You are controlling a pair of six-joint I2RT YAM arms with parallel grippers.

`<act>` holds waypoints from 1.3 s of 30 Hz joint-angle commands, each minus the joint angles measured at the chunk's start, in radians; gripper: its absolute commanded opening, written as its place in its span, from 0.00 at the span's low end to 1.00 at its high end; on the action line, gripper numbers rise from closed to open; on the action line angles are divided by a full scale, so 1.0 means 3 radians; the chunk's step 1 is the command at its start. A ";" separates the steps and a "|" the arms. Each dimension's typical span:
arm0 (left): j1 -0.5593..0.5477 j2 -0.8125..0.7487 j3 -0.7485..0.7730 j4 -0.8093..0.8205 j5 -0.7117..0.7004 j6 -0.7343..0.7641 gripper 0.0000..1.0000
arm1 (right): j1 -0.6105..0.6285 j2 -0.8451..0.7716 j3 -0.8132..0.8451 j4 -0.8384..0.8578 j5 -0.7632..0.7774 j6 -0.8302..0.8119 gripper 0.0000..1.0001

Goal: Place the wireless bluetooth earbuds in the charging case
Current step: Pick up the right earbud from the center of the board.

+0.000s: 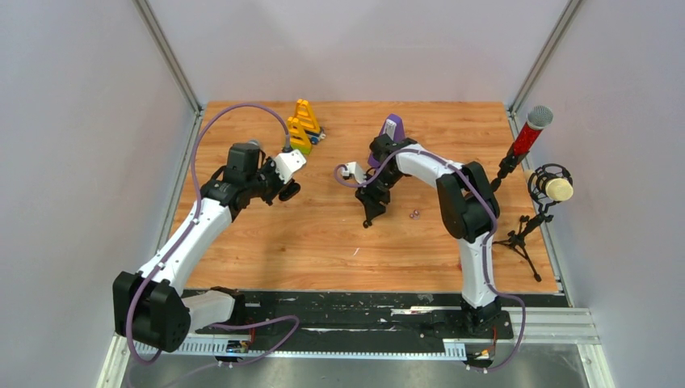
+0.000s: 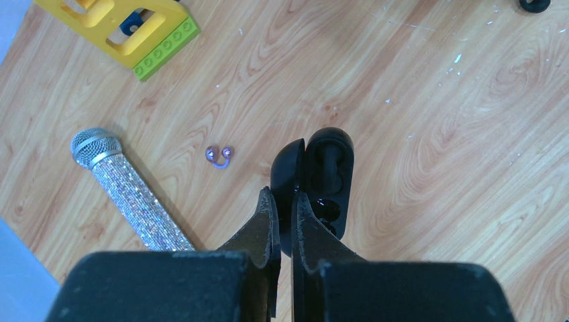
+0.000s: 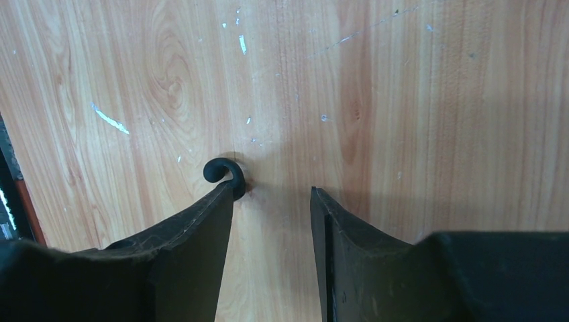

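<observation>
The charging case (image 2: 330,173) is a glossy black oval, hinged open so its wells show. My left gripper (image 2: 283,194) is shut on the case's lid (image 2: 287,168) and holds it well above the wood; in the top view this gripper (image 1: 287,192) is left of centre. One small black curled earbud (image 3: 224,173) lies on the table. My right gripper (image 3: 272,190) stands open over bare wood, and its left fingertip (image 3: 227,196) sits right at that earbud, which is outside the gap. In the top view the right gripper (image 1: 370,218) points down at mid-table.
A silver glitter microphone (image 2: 127,191) and two purple beads (image 2: 219,155) lie left of the case. A yellow block toy (image 1: 304,128) and a purple object (image 1: 392,129) stand at the back. Two microphones on stands (image 1: 529,133) occupy the right edge. More purple beads (image 1: 414,214) lie beside the right gripper.
</observation>
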 commanded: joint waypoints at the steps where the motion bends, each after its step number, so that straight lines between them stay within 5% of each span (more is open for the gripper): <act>1: -0.0025 -0.0040 0.0007 0.0088 0.0011 0.0028 0.02 | 0.0041 -0.0047 -0.0148 -0.0160 -0.0018 -0.0059 0.47; 16: -0.0025 -0.0045 0.0002 0.0091 0.0015 0.0023 0.02 | 0.0109 -0.0284 -0.0346 -0.0057 -0.0054 -0.0143 0.45; 30: -0.0025 -0.0046 0.0001 0.0096 0.0004 0.0026 0.01 | 0.0015 -0.0089 0.0397 0.0035 0.0017 -0.0009 0.46; 39: -0.0025 -0.0049 -0.0011 0.0104 0.0006 0.0031 0.01 | 0.0087 0.0046 0.0208 0.0108 0.0086 -0.0140 0.40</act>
